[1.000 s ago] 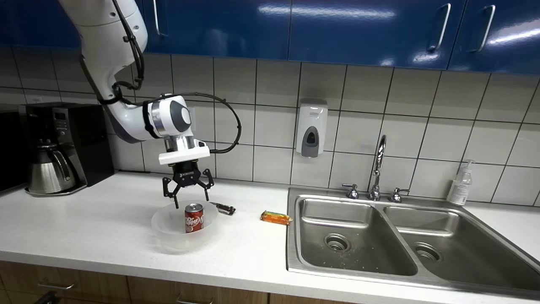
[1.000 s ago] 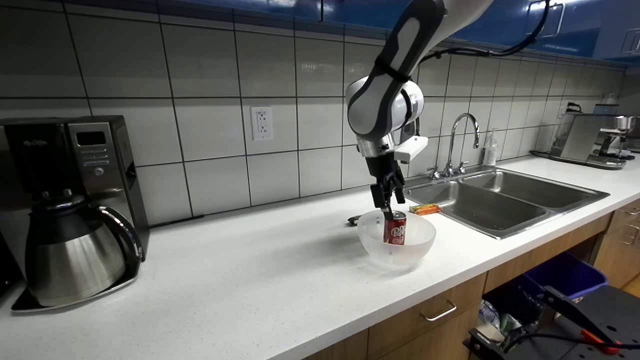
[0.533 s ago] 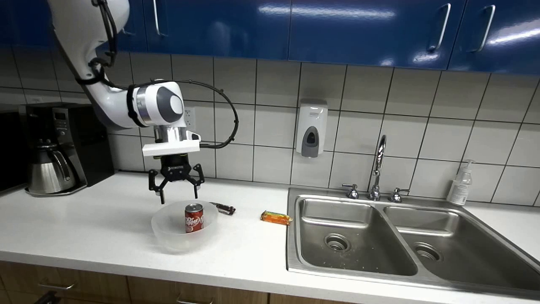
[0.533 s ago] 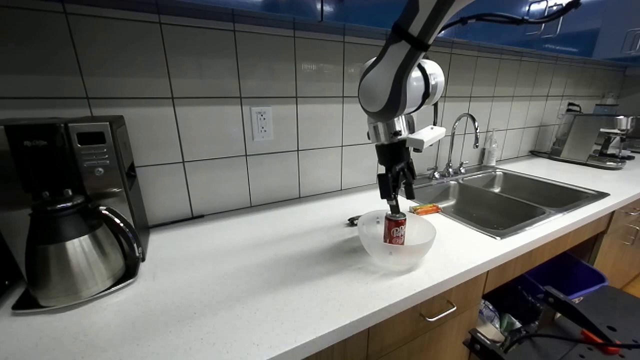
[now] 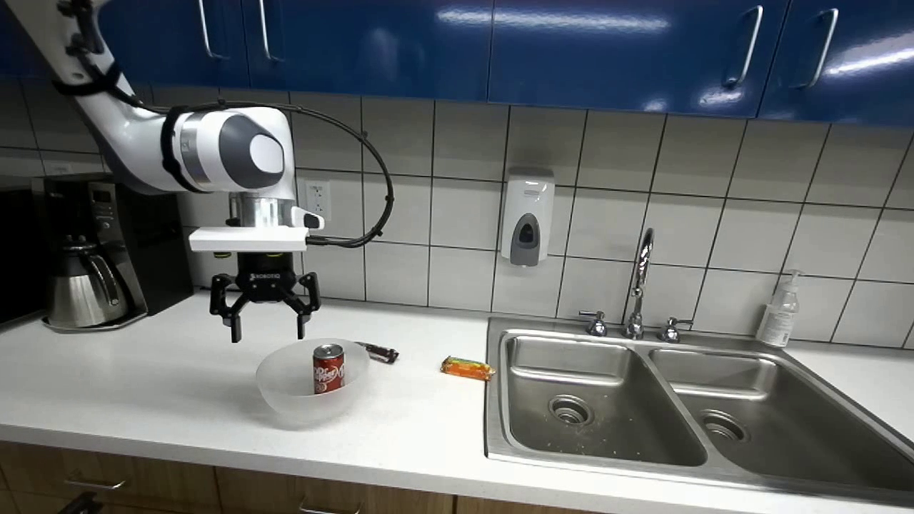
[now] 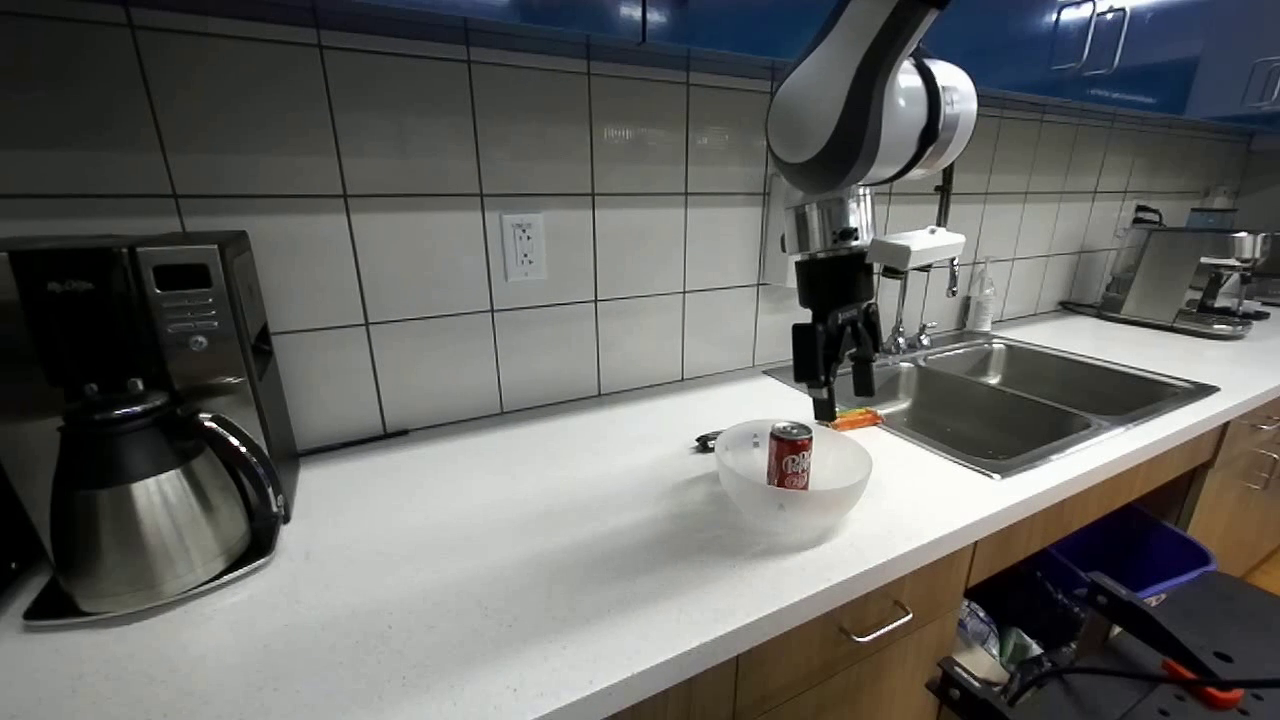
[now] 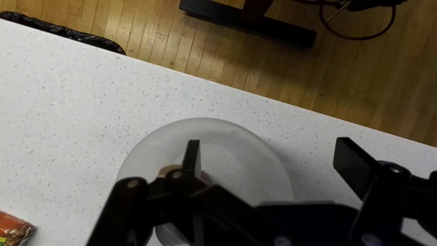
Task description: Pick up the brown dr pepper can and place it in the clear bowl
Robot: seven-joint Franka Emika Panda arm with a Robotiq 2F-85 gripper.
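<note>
The can (image 5: 328, 369) stands roughly upright in the bowl (image 5: 300, 408), left of centre and low in the frame in an exterior view, so the placing looks done. The jaws are spread wide with nothing between them, above and to the left of the can there, not touching it. The can should handle as a smooth, somewhat slippery metal cylinder: stiff and fairly heavy if full, light and easy to dent if drained; which it is, I cannot tell. Were it to be lifted, the best hold would be across its upper side, just below the silvery top, since the bowl hems in the lower part. The bowl looks light and a little flexible, so a knock could slide it over the counter (image 5: 428, 421)
</note>
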